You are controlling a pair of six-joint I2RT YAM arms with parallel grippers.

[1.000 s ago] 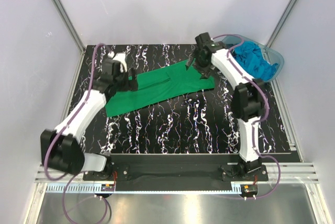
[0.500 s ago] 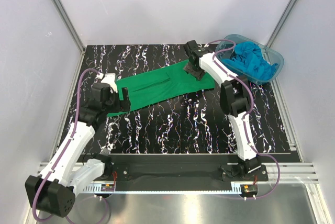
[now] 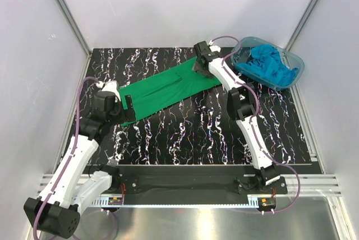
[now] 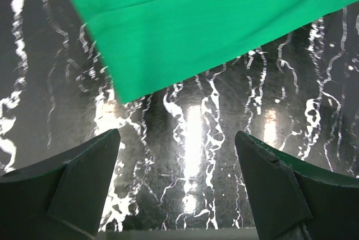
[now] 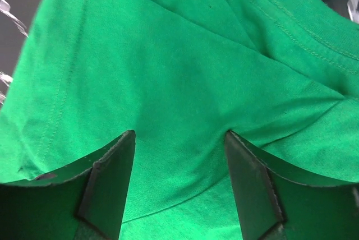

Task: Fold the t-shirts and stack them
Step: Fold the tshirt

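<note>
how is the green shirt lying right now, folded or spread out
Partly folded: the green shirt lies on the table as a long narrow strip, one layer overlapping another.

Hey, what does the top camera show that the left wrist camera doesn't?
Only the top view shows the clear tub in the far right corner, holding the turquoise t-shirts. It also shows the right pincer at the far end of the green t-shirt. Only the left wrist view shows, close up, the left pincer standing open above bare table, just short of the shirt's near corner. Both views share the green t-shirt and the black marbled table.
</note>
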